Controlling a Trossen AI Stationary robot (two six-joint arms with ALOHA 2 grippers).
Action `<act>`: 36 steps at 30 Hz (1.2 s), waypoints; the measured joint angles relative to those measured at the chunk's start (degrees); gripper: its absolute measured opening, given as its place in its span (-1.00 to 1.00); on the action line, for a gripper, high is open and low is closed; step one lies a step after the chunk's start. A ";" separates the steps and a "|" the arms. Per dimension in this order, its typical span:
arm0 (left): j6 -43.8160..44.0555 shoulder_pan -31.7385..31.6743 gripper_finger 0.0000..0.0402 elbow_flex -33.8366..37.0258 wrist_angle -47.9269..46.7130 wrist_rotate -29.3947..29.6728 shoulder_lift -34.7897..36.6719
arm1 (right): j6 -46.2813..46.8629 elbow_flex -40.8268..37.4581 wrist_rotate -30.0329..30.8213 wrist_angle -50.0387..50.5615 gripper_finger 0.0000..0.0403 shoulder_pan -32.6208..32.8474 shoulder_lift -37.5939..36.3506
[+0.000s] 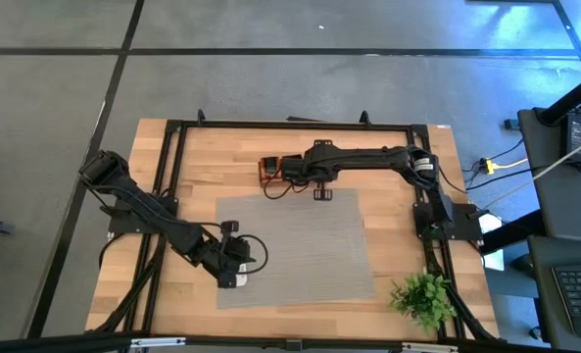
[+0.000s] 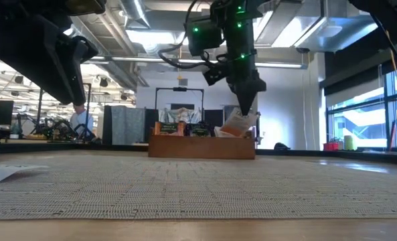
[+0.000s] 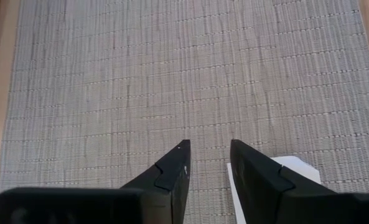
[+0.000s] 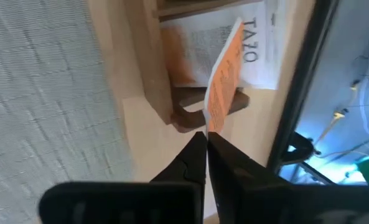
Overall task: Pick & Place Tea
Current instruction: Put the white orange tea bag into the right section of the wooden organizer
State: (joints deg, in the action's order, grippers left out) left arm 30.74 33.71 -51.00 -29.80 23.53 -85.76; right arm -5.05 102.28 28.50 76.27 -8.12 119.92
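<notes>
In the high view, a light wooden table (image 1: pixel 182 167) with a black frame is seen, covered in the middle by a grey woven mat (image 1: pixel 295 245); the right arm is stretched along the far edge, its right gripper (image 1: pixel 282 169) brought over a brown wooden compartment tray (image 1: pixel 269 174), while the left gripper (image 1: pixel 233 263) is held low at the mat's near left edge, beside a small white flat sachet (image 1: pixel 228 282). A small green leafy plant (image 1: pixel 425 297) is set at the near right corner. In the low view, the tray (image 2: pixel 201 146) is seen across the mat, packed with upright sachets, and the right gripper (image 2: pixel 245 107) is pointed down onto an orange and white sachet (image 2: pixel 238 124) at the tray's right end; a person (image 2: pixel 82 119) is visible in the room behind. In the left wrist view, the left gripper (image 3: pixel 208 163) is shown with its fingers parted and nothing between them, the white sachet (image 3: pixel 293 168) lying just beside one finger. In the right wrist view, the right gripper (image 4: pixel 206 143) is closed on the edge of an orange flat square tea sachet (image 4: pixel 223 81), held over the tray (image 4: pixel 148 74), where the printed word "TAZO" can be read on a white sachet (image 4: pixel 259 40).
</notes>
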 joint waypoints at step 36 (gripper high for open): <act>0.08 0.23 -0.47 0.00 -0.05 2.43 0.00 | 8.41 4.79 -0.35 -1.00 -0.84 4.74 -0.88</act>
State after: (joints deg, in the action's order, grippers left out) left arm 30.82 33.94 -51.00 -29.85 25.96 -85.76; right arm 3.37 107.07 28.15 75.27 -3.38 119.03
